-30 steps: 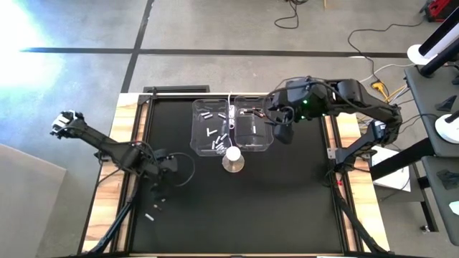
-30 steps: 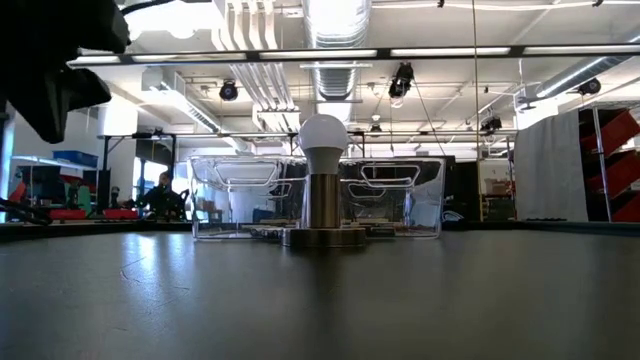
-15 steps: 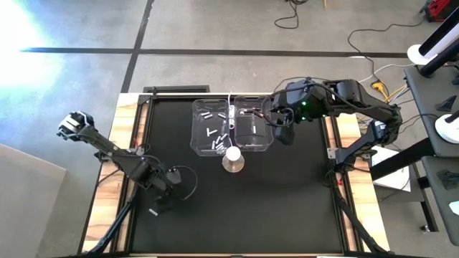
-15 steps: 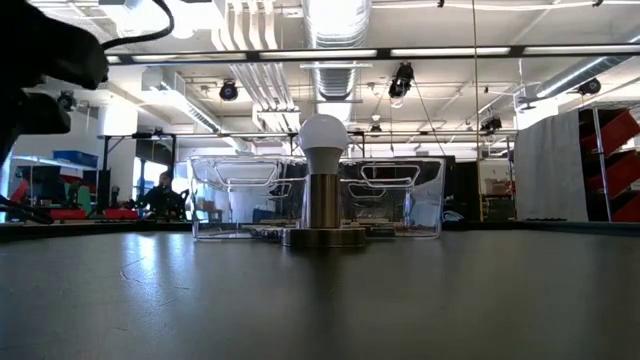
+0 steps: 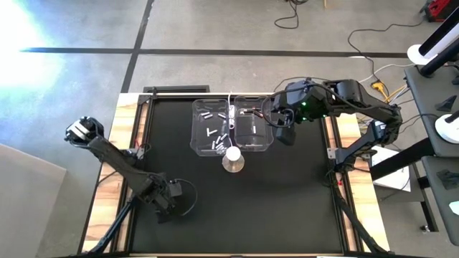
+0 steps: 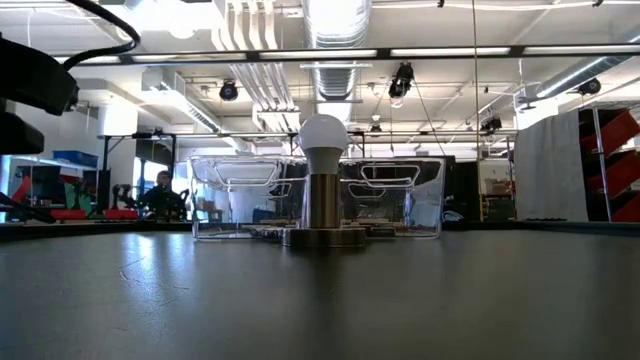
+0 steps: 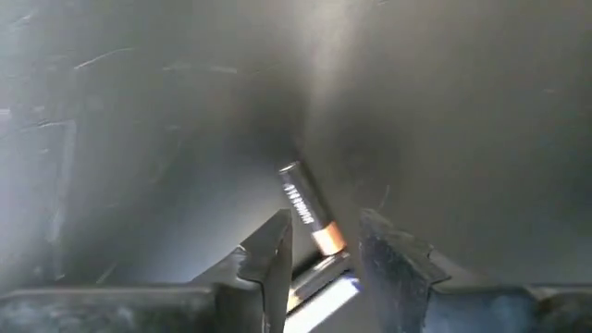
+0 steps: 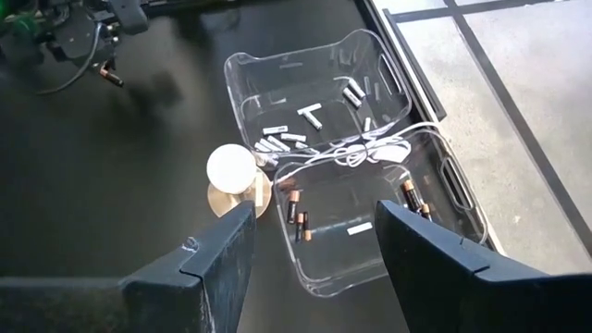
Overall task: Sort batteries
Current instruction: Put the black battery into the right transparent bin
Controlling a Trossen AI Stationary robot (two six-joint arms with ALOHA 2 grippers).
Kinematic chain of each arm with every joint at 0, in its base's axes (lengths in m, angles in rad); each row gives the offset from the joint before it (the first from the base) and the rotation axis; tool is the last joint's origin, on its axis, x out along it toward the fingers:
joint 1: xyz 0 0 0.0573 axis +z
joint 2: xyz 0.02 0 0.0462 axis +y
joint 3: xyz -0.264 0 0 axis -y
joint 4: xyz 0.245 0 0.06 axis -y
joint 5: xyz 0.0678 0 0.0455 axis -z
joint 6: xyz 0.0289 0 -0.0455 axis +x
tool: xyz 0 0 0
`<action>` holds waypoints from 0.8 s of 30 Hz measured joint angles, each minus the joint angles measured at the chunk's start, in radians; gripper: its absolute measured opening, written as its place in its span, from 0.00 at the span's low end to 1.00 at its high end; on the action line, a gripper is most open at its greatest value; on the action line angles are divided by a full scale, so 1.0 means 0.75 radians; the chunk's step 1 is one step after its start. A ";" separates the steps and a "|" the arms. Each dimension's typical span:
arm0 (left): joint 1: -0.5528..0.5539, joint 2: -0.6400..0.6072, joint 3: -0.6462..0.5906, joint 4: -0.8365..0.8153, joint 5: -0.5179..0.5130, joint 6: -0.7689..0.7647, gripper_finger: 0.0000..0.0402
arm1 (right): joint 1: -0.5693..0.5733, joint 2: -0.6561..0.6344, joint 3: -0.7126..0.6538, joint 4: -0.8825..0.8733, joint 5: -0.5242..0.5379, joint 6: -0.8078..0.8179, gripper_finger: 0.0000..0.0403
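Black table mat (image 5: 287, 193) filling frame centre; two clear plastic bins (image 5: 211, 129) sitting side by side at upper centre; white-globed lamp (image 5: 232, 158) standing just below them.

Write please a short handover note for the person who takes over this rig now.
Left end effector: open, low over the black mat, lower left in the high view, fingers either side of a dark cylindrical battery with a copper end, not yet gripped.
Right end effector: open, empty, above the bins.
Done: silvery-white batteries lie in one clear plastic bin, dark copper-ended batteries in the other bin.
Left: grip that battery, probably carry it to the dark ones.
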 joint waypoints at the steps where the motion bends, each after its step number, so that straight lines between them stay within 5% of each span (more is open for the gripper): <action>1: -0.006 0.008 0.000 0.016 -0.002 -0.008 0.26 | 0.000 -0.001 0.000 -0.002 0.000 0.004 0.54; 11: -0.017 0.080 -0.088 0.157 0.009 -0.132 0.18 | 0.000 -0.001 0.000 -0.044 -0.001 0.015 0.53; 17: -0.016 0.099 -0.136 0.243 0.036 -0.171 0.03 | 0.000 -0.001 -0.001 -0.043 -0.001 0.017 0.53; 24: -0.001 0.096 -0.151 0.258 0.008 -0.162 0.02 | 0.000 -0.006 0.028 -0.043 -0.001 -0.017 0.54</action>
